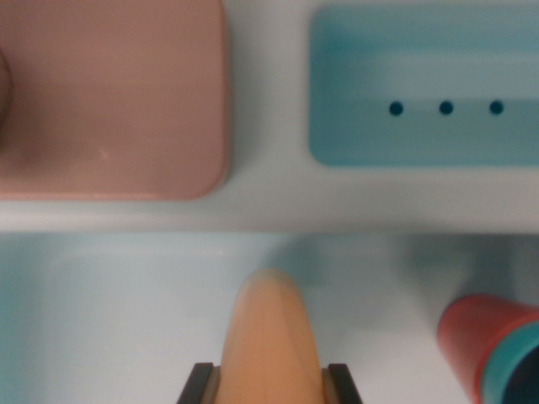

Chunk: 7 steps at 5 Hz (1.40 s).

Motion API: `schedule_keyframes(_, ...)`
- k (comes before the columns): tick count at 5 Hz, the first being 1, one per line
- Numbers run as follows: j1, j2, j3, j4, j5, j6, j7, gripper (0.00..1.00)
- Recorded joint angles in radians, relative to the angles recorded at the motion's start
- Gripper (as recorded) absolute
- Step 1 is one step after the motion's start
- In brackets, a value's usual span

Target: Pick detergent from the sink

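- Detergent = orange-tan rounded bottle, bottom centre of the wrist view, sitting between the two dark fingertips of the gripper. Its rounded end points to the far side.
- Jaws closed on the detergent: both dark tips press flush against its sides, no gap visible left or right. Held from the sides, prob. because the body is narrow enough there for a firm pinch.
- Bottle is over the sink, the pale basin filling the near half of the view. Can't tell if its base touches the basin floor or is already clear; the cam looks straight along it.
- Faint shadow on the basin beyond the tip, so prob. close to the surface or just off it. A judgement only.
- Red cup w/ teal inner rim, near right corner, standing upright in the basin. Near the bottle but apart, not touching. Worth watching on the lift; a straight-up move should keep clear of it.
- Far side, past the sink's pale rim: pink tray far left, teal soap-dish-type tray far right w/ three small dark holes in a row. Both rest on the ledge behind the basin, well away from the grip.
- Stage, as I judge: grasp made, lift-out is the part left. Smooth tapered body could slip between the tips, so keep the squeeze steady and rise vertically.
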Motion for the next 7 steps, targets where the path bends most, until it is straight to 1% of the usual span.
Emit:
schedule_keyframes(1,0.0001,-0.006,0.000,0.018,-0.0006,0.024,0.001,1.00)
schedule_keyframes(2,0.0001,-0.006,0.000,0.018,-0.0006,0.024,0.001,1.00)
schedule_keyframes(3,0.0002,-0.013,0.000,0.040,-0.0013,0.053,0.001,1.00)
schedule_keyframes(4,0.0002,-0.013,0.000,0.040,-0.0013,0.053,0.001,1.00)
schedule_keyframes(5,0.0003,-0.022,-0.001,0.066,-0.0022,0.088,0.002,1.00)
schedule_keyframes(6,0.0003,-0.022,-0.001,0.066,-0.0022,0.088,0.002,1.00)
schedule_keyframes(7,0.0004,-0.031,-0.001,0.093,-0.0031,0.124,0.003,1.00)
